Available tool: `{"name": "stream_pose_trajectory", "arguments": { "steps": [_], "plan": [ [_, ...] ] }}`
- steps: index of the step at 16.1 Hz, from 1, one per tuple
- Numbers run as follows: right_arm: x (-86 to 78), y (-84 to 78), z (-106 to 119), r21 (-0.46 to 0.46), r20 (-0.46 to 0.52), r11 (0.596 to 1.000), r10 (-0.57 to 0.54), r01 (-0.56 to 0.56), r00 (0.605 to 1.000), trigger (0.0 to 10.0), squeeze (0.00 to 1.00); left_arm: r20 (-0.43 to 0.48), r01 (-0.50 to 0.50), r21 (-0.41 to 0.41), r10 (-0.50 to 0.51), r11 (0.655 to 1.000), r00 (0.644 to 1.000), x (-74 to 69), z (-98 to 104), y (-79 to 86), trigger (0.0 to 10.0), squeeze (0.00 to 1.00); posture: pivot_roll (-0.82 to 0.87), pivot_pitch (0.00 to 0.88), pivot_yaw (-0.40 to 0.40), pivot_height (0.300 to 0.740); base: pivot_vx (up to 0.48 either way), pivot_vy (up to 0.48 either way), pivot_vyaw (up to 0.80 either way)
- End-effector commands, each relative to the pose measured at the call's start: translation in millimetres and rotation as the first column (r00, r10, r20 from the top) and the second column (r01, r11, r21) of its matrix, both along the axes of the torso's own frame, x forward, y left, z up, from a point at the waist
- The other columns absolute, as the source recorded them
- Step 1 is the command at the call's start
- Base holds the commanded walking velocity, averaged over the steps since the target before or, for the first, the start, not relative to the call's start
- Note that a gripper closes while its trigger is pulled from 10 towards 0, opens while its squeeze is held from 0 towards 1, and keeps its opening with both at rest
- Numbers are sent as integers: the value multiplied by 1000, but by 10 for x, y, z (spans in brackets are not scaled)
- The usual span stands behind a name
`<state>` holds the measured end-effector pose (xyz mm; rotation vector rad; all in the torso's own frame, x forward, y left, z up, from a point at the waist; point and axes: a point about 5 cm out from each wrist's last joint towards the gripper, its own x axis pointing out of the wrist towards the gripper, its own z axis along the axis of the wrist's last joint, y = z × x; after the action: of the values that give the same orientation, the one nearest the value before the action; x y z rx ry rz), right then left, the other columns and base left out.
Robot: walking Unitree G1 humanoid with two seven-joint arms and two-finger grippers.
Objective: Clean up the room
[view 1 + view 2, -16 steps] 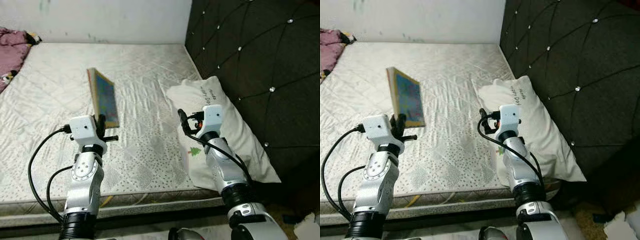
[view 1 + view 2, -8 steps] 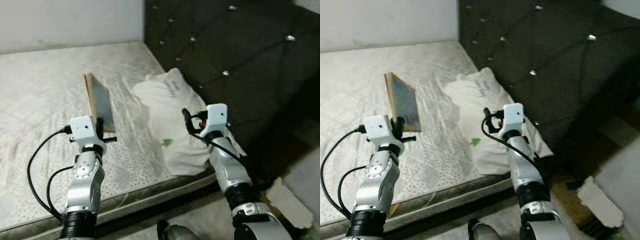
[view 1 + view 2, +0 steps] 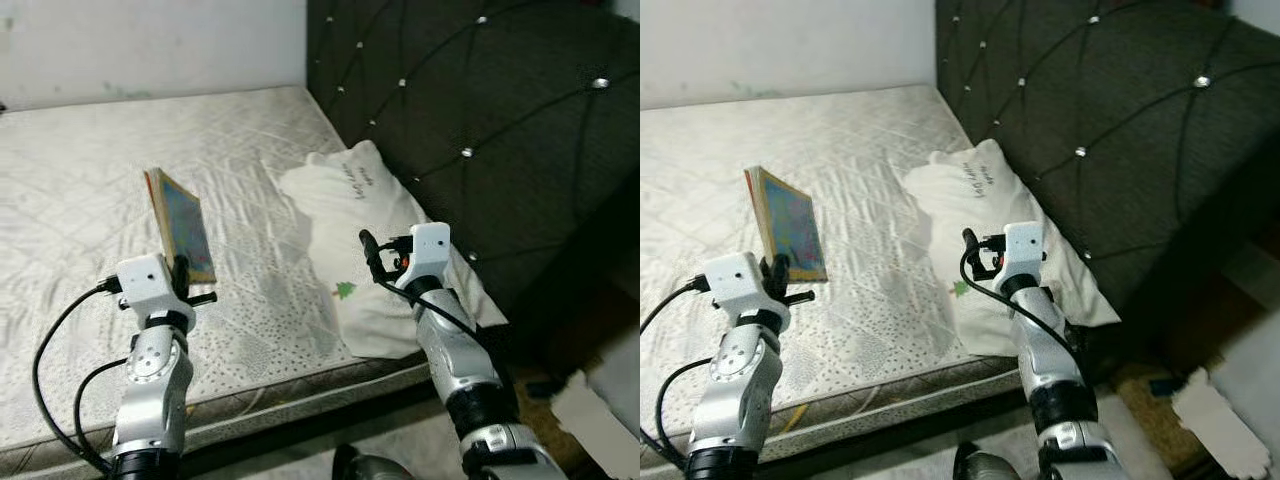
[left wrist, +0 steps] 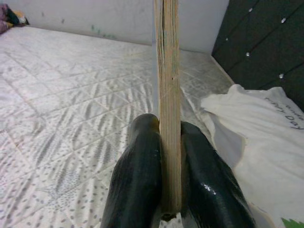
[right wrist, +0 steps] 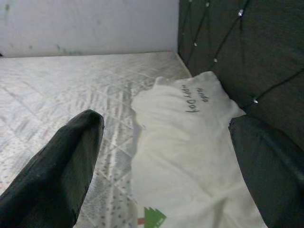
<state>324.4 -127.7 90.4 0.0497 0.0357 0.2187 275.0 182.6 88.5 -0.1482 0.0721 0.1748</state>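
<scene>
Inspecting, we find the left end effector [image 4: 168, 166] clamped on an upright book [image 3: 180, 226], presumably for carrying; the right end effector [image 5: 171, 166], fingers apart, hovers over the pillow [image 3: 350, 210].

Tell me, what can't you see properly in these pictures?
- Book in the left gripper: the cover picture is too small and blurred in the eye views; the left wrist view catches just its page edge.
- Pillow: the handwriting is too small to read; the right wrist view cuts off its green tree print.
- Mattress: its far left side is cut off by the eye views' edge.
- Floor by the headboard: pale scraps, too blurred to name.
</scene>
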Motion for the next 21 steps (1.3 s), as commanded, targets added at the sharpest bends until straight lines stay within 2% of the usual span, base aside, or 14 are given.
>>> {"name": "stream_pose_trajectory", "arguments": {
  "steps": [1,3,5,7,9,11,12,13,15,17,21],
  "plan": [
    [-17,-7,13,-2,-2,1000,3,-3,1000,10000,0,58,24,18,-25,1000,998,19,119,-60,10000,0,8,0,0,740,0,0,0],
    [-34,18,10,4,-10,1000,23,-23,1000,10000,0,67,26,28,-27,999,997,-23,132,-112,10000,0,13,0,-2,740,0,0,0],
    [-44,38,33,-2,-2,999,46,-46,999,10000,0,98,-12,68,5,998,995,-69,209,-57,10000,0,15,21,-5,740,0,0,0],
    [-149,45,158,-30,61,995,96,-94,994,10000,0,119,-58,146,41,988,992,-238,275,70,10000,0,22,43,-9,740,0,0,0],
    [-263,26,202,-52,84,992,116,-112,990,10000,0,118,-68,172,48,983,992,-368,294,104,10000,0,22,54,-10,740,0,0,0],
    [-381,-67,257,-85,100,990,125,-116,987,10000,0,115,-64,202,42,977,993,-551,337,111,10000,0,22,56,-8,740,0,0,0],
    [-375,-105,217,-78,82,992,108,-102,991,10000,0,100,-70,202,50,977,994,-576,305,107,10000,0,25,54,-9,740,0,0,0],
    [-363,-126,187,-108,70,990,99,-91,993,10000,0,88,-74,208,56,975,994,-581,289,98,10000,0,27,54,-10,740,0,0,0],
    [-359,-94,170,-128,69,986,112,-102,991,10000,0,88,-67,204,50,977,995,-563,294,78,10000,0,29,52,-11,740,0,0,400],
    [-376,-65,177,-105,64,989,112,-105,992,10000,0,81,-48,197,32,979,996,-555,299,54,10000,0,32,48,-9,740,0,0,613],
    [-390,-77,193,-85,54,992,100,-96,993,10000,0,67,-48,179,36,983,997,-565,293,59,10000,0,30,49,-8,740,0,0,0]
  ]
}}
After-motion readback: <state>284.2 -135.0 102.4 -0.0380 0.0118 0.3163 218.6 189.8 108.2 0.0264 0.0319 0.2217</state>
